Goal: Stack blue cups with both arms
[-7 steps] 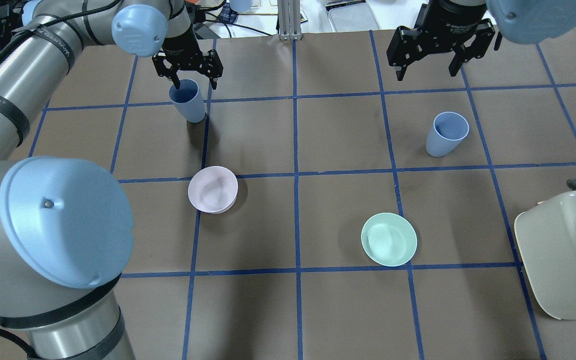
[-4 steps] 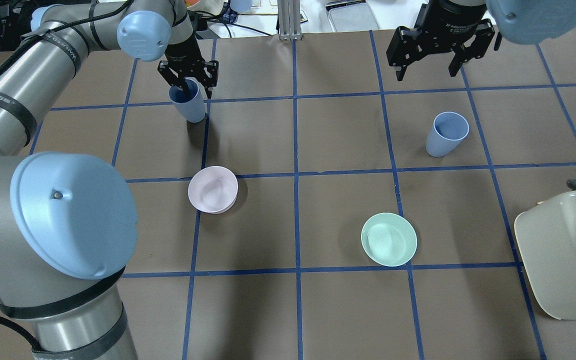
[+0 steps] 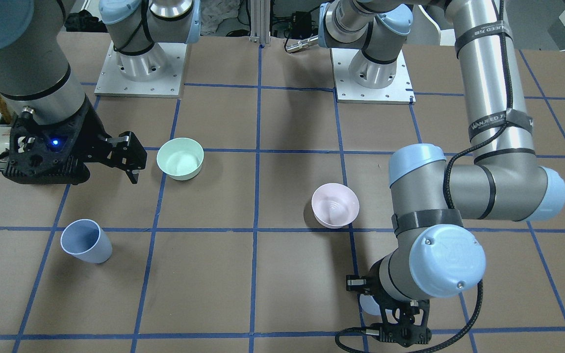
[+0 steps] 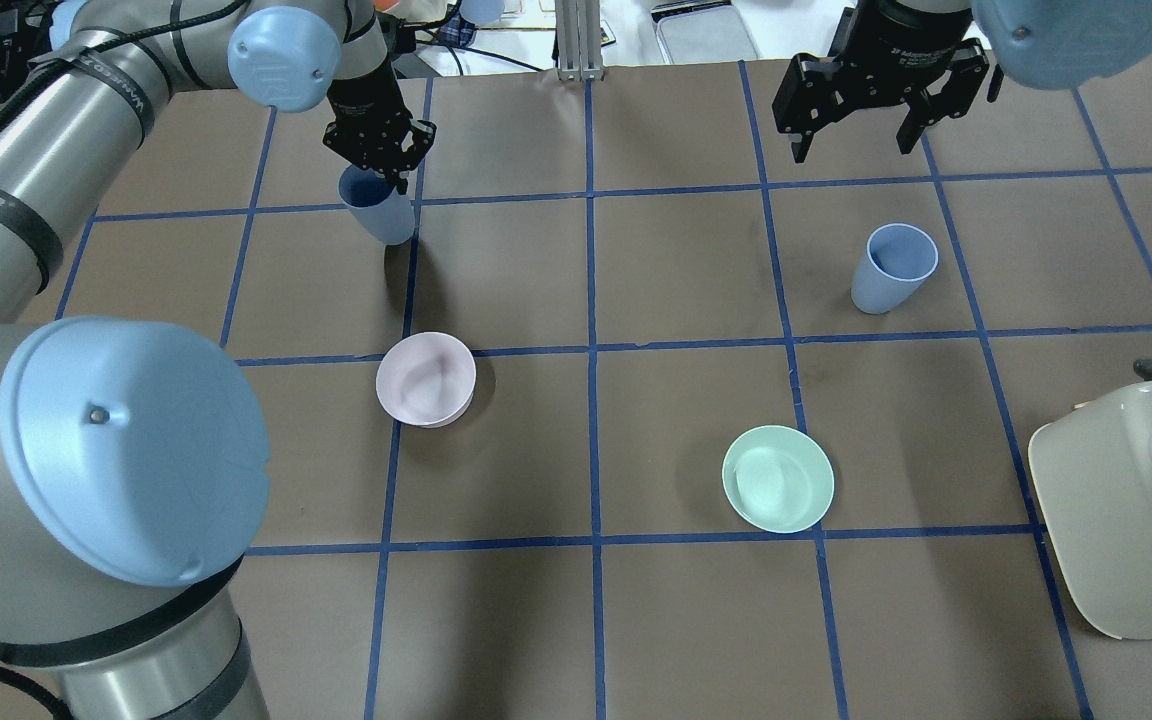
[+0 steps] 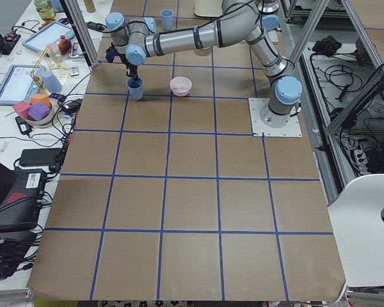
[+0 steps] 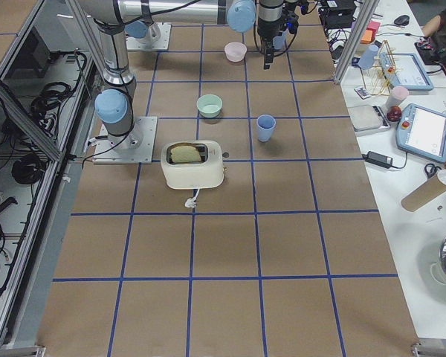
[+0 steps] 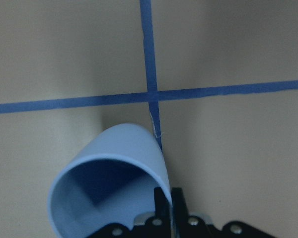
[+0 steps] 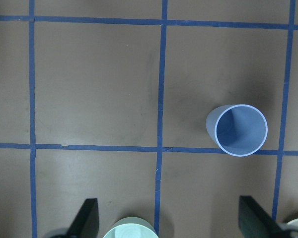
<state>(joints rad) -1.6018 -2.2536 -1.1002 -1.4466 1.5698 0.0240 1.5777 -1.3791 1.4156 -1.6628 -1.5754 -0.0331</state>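
Observation:
One blue cup (image 4: 382, 215) stands at the far left of the table. My left gripper (image 4: 377, 160) is right above it and shut on its rim, one finger inside the cup and one outside; the left wrist view shows the fingers (image 7: 171, 206) pinching the cup wall (image 7: 124, 163). In the front view this cup (image 3: 368, 305) is mostly hidden under the left arm. The second blue cup (image 4: 893, 268) stands upright at the far right. My right gripper (image 4: 851, 135) hangs open and empty beyond it, well above the table; the cup also shows in the right wrist view (image 8: 237, 130).
A pale pink bowl (image 4: 426, 378) sits left of centre and a mint-green bowl (image 4: 778, 478) right of centre. A cream toaster (image 4: 1126, 510) stands at the right edge. Blue tape lines grid the brown table.
My left gripper has lowered onto the left cup and its fingers have closed on the rim. The right arm and second cup have not moved.

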